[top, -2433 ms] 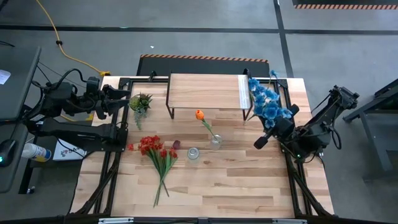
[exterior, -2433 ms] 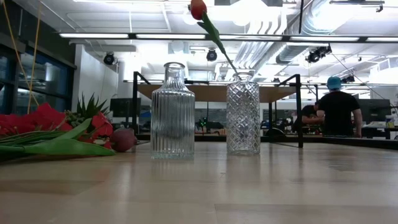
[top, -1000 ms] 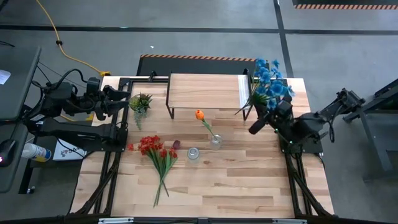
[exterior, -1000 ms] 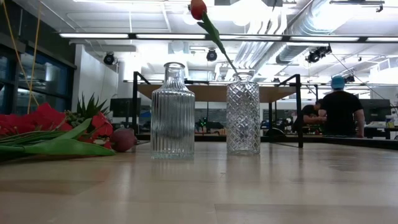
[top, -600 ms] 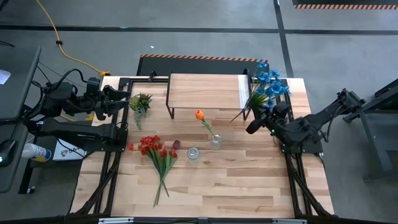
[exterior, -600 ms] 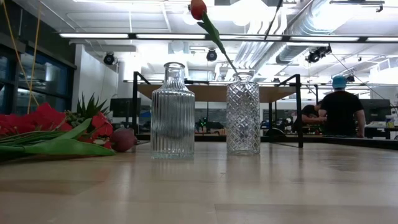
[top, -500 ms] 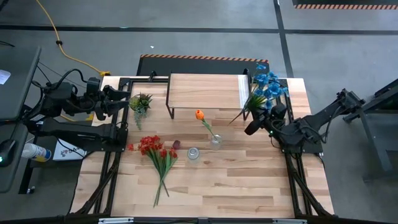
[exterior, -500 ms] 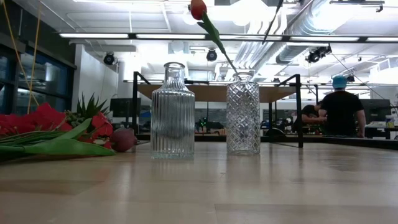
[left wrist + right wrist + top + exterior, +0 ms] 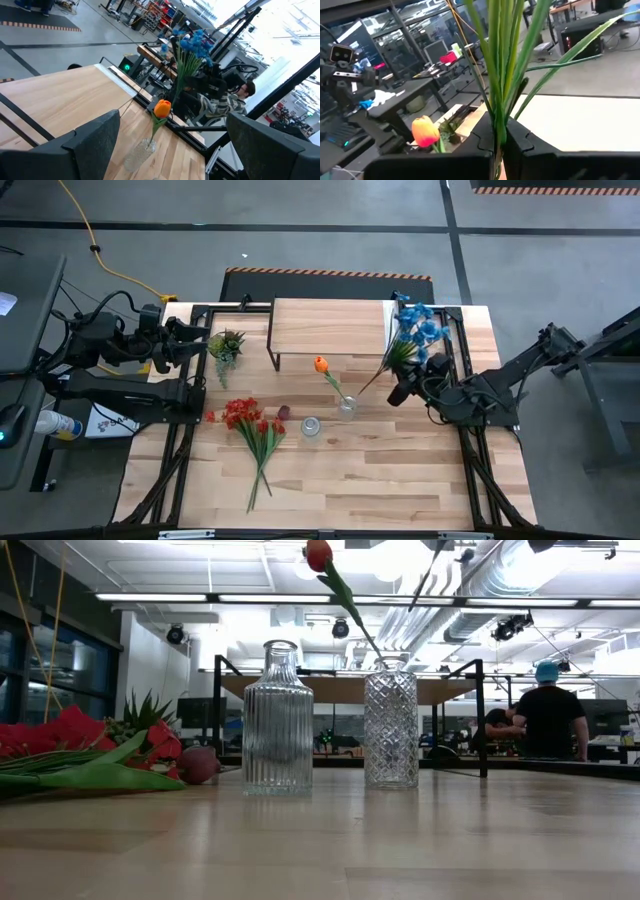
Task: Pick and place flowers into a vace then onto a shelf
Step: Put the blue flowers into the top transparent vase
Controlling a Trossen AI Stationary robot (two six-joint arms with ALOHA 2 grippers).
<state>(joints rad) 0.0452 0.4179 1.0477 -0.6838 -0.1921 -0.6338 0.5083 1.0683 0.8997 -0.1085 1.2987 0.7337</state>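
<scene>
Planks of pale wood make up the table point(image 9: 400, 480), which stands on a grey concrete floor with a yellow cable point(image 9: 95, 250) trailing across it at the far left. At the back edge sits the shelf point(image 9: 330, 326), its light top bare. In front of it two clear glass vases stand near each other: the diamond-cut vase point(image 9: 391, 722) holds the orange tulip point(image 9: 321, 365), its stem leaning, and the ribbed vase point(image 9: 278, 719) stands beside it with no stem in it. The red flowers point(image 9: 243, 416) lie flat on the table with stems pointing toward the front edge, and the maroon tulip point(image 9: 283, 412) lies just beside them. A green leafy tuft point(image 9: 226, 343) rests near the shelf's left leg.

The right gripper point(image 9: 398, 393) is clamped tight on the green stems of the blue flowers point(image 9: 414, 326), holding them in the air near the shelf's right end, with the blooms over that end. The left gripper point(image 9: 205, 340) waits at the table's left edge with its fingers spread wide and nothing between them.

Across the table the low view shows an open workshop with strip lights, ceiling ducts and a person point(image 9: 545, 715) in a dark shirt and blue cap, well back.
</scene>
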